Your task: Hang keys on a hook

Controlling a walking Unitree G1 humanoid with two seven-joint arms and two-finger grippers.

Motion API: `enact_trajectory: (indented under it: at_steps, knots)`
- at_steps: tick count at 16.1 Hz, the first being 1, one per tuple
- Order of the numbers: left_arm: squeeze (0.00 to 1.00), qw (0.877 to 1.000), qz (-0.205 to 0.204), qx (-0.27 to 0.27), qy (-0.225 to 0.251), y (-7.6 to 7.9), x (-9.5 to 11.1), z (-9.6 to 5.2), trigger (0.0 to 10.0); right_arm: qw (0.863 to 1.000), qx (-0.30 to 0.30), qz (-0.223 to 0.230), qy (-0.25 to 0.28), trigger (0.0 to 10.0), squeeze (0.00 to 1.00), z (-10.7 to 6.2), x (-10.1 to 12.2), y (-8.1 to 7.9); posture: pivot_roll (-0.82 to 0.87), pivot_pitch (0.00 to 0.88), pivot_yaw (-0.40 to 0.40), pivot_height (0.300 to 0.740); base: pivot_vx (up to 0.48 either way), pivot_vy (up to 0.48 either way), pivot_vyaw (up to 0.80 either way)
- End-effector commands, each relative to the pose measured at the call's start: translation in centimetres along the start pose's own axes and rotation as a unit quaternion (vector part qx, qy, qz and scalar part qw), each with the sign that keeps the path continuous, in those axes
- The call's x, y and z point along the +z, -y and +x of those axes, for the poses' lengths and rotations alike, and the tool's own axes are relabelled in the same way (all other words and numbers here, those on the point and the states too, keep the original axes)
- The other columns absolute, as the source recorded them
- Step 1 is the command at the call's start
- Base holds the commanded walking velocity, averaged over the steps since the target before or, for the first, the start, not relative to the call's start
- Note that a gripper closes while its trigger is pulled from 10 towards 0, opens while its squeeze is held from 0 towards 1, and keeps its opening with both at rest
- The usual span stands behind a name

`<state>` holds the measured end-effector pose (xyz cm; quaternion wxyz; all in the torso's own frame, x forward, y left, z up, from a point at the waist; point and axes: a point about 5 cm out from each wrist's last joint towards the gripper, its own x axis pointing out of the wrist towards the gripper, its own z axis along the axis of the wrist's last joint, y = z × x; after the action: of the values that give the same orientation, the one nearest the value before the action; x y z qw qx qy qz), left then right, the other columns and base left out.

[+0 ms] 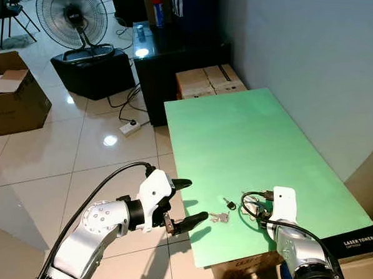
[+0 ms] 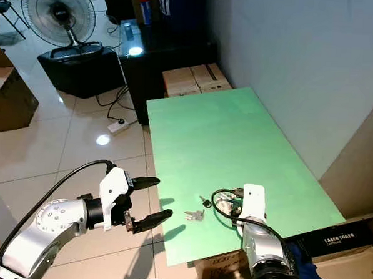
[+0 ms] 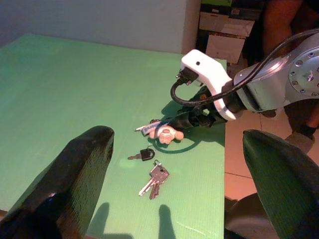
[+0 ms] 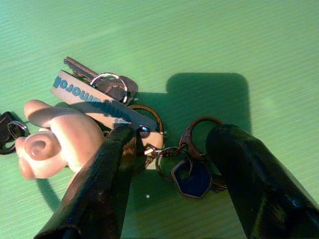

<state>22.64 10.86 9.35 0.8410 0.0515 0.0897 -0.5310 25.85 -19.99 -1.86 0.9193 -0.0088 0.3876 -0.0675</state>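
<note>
A key bunch lies near the front right of the green table (image 1: pixel 237 136). It carries a pink pig charm (image 4: pixel 55 142), a white tag (image 4: pixel 94 102), rings and a dark blue fob (image 4: pixel 192 179). My right gripper (image 4: pixel 172 144) is lowered over it and open, one finger on the tag's ring and the other beside the fob. Just left of the bunch lie a pair of silver keys (image 3: pixel 154 180) and a small key with a black head (image 3: pixel 145 154). My left gripper (image 1: pixel 189 202) hovers open off the table's near left edge, pointing at the keys.
Cardboard boxes (image 1: pixel 208 81) and a black cabinet (image 1: pixel 166 57) stand behind the table's far end. A standing fan (image 1: pixel 71 11), an open cardboard box (image 1: pixel 13 99) and a power strip (image 1: pixel 131 127) are on the tiled floor to the left. A wall runs along the right.
</note>
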Motion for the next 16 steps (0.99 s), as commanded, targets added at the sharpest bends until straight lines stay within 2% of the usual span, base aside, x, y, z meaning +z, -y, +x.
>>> enact_trajectory:
  at_steps: [1, 3, 4, 5, 6, 7, 16]
  knots:
    - [0.00, 1.000, 0.007, -0.003, -0.003, -0.01, 0.06, -0.08, 10.0, 1.000, 0.007, 0.024, -0.015, 10.0, 0.00, 0.09, -0.50, -0.29, -0.03, 0.000, 0.134, 0.740, 0.000, 0.000, 0.00]
    - [0.00, 1.000, 0.011, 0.001, -0.002, -0.20, 0.20, -0.03, 10.0, 0.997, 0.033, 0.062, -0.037, 10.0, 0.00, 0.28, -1.11, -0.79, -0.02, 0.000, 0.129, 0.740, 0.000, 0.000, 0.00]
    - [0.00, 1.000, 0.011, 0.001, -0.002, -0.22, 0.22, -0.02, 10.0, 0.996, 0.042, 0.064, -0.043, 10.0, 0.00, 0.31, -1.20, -0.99, -0.02, 0.002, 0.128, 0.740, 0.000, 0.000, 0.00]
    - [0.00, 1.000, 0.011, 0.002, -0.002, -0.20, 0.19, -0.05, 10.0, 0.996, 0.045, 0.065, -0.044, 6.9, 0.00, 0.30, -1.19, -1.06, -0.02, 0.003, 0.128, 0.740, 0.000, 0.000, 0.00]
    - [0.00, 1.000, 0.011, 0.002, -0.002, -0.18, 0.18, -0.11, 10.0, 0.996, 0.048, 0.068, -0.045, 3.0, 0.00, 0.32, -1.12, -1.11, -0.01, 0.006, 0.126, 0.740, 0.000, 0.000, 0.00]
    - [0.00, 1.000, 0.010, 0.003, -0.002, -0.16, 0.19, -0.14, 10.0, 0.995, 0.049, 0.070, -0.045, 0.0, 0.00, 0.36, -1.03, -1.08, -0.01, 0.006, 0.126, 0.740, 0.000, 0.000, 0.00]
    - [0.00, 1.000, 0.010, 0.005, -0.003, -0.17, 0.15, -0.30, 10.0, 0.995, 0.046, 0.075, -0.043, 0.0, 0.00, 0.48, -1.09, -0.76, -0.01, 0.006, 0.129, 0.740, 0.000, 0.000, 0.00]
